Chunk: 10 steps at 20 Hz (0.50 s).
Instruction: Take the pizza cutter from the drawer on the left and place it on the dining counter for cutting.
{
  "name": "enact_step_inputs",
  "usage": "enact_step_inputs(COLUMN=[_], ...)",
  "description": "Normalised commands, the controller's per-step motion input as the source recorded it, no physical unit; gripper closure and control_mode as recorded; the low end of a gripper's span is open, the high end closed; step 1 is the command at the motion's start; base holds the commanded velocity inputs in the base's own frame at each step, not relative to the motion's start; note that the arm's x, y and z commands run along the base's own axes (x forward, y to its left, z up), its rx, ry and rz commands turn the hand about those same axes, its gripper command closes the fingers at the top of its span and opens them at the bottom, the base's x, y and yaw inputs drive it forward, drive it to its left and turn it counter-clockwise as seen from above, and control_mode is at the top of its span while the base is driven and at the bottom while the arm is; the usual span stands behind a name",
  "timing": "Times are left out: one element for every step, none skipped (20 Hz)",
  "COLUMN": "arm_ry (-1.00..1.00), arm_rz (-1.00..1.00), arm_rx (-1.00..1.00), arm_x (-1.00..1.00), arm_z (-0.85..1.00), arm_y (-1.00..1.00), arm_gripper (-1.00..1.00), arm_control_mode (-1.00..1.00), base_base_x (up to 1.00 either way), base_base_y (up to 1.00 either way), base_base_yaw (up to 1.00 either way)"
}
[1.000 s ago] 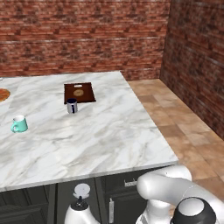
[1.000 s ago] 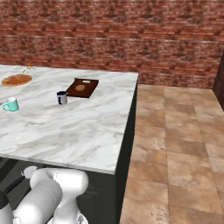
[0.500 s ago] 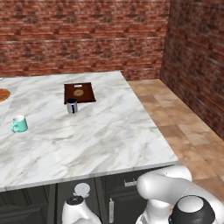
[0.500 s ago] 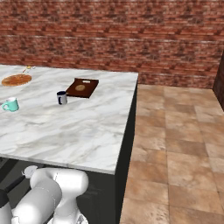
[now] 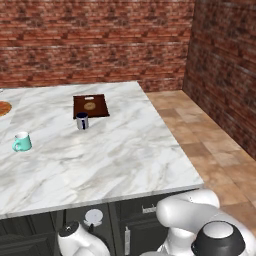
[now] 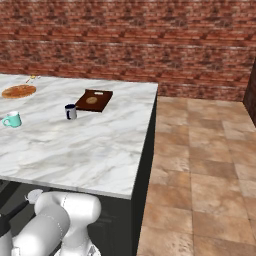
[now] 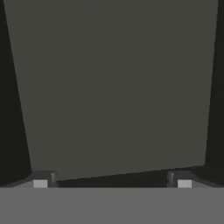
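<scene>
The pizza cutter [image 5: 93, 216] shows its pale round wheel just below the front edge of the dining counter [image 5: 115, 165], in what looks like the pulled-out drawer [image 5: 77, 216]. In the right base view the wheel [image 6: 34, 195] sits by the arm's white shoulder, with a dark handle slanting down to the left. My white wrist hangs low, in front of the wheel and to its left. In the hand view my gripper [image 7: 112, 181] is open, its fingertips [image 7: 40, 183] far apart with nothing between them. They face a flat dark grey panel.
On the marble top stand a dark brown board [image 5: 90, 106], a dark blue cup [image 5: 82, 121], a teal mug [image 5: 22, 142] and a pizza [image 6: 19, 91] at the far left. Black cabinet fronts with silver handles [image 5: 148, 210] line the counter. Tiled floor lies to the right.
My white wrist has slid a little to the left under the counter's edge. The cutter's wheel and the things on the counter stay where they were.
</scene>
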Motion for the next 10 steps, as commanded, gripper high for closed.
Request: enact_step_inputs(arm_ry=[-0.20, -0.21, -0.24, -0.26, -0.28, -0.27, -0.28, -0.27, -0.27, -0.25], arm_rz=[-0.04, -0.04, -0.02, 0.00, 0.00, 0.00, 0.00, 0.00, 0.00, 0.00], arm_rx=[-0.26, -0.25, -0.23, -0.19, -0.17, -0.16, -0.13, -0.12, -0.09, -0.07], arm_x=[0.19, 0.20, 0.20, 0.19, 0.17, 0.18, 0.19, 0.20, 0.19, 0.19], arm_z=[0.11, 0.12, 0.14, 0.14, 0.16, 0.15, 0.16, 0.17, 0.18, 0.18], arm_y=[-0.20, -0.20, -0.21, -0.22, -0.23, -0.24, -0.27, -0.28, -0.26, -0.26], arm_gripper=[-1.00, -1.00, -1.00, -1.00, -1.00, -1.00, -1.00, -1.00, -1.00, -1.00], arm_control_mode=[-1.00, -1.00, -1.00, -1.00, -1.00, -1.00, -1.00, -1.00, -1.00, -1.00], base_base_x=[0.00, 0.00, 0.00, 0.00, 0.00, 0.00, 0.00, 0.00, 0.00, 0.00], base_base_y=[0.00, 0.00, 0.00, 0.00, 0.00, 0.00, 0.00, 0.00, 0.00, 0.00], base_base_yaw=[0.00, 0.00, 0.00, 0.00, 0.00, 0.00, 0.00, 0.00, 0.00, 0.00])
